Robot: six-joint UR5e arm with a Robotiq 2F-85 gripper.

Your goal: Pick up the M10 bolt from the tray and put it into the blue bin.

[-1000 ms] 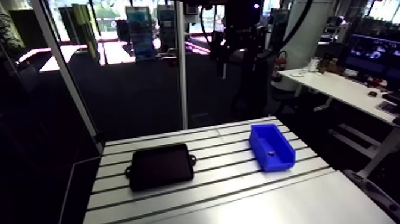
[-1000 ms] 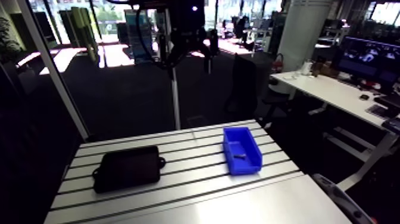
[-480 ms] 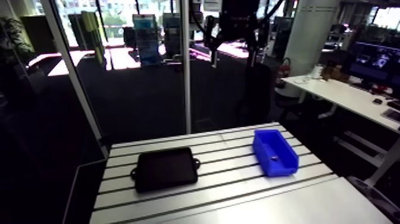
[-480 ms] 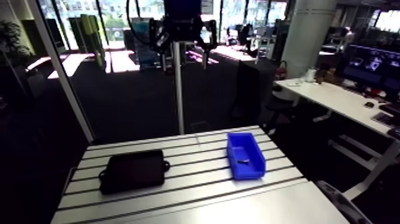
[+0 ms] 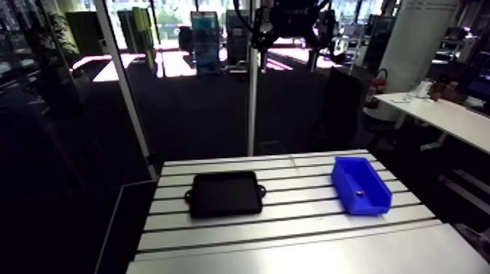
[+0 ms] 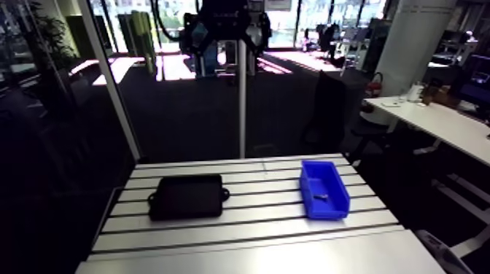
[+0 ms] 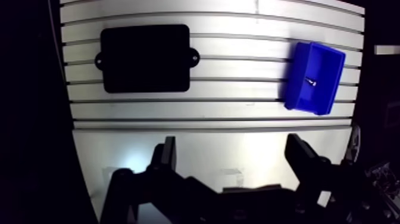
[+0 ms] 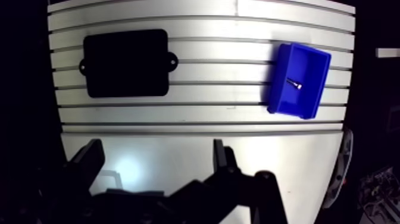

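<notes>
Though only the view has shifted since earlier, the bolt [image 7: 311,81], seemingly, lies in the bin [image 8: 278,89], tray [image 7: 146,58] bare; end effector [image 7: 231,140] hangs released high above the table [image 7: 238,108], so the task looks done

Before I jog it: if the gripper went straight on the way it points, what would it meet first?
Likely the bare table: its smooth front plate shows between the open fingers, short of the tray and the bin. The gripper looks high above it, so depth is uncertain.
</notes>
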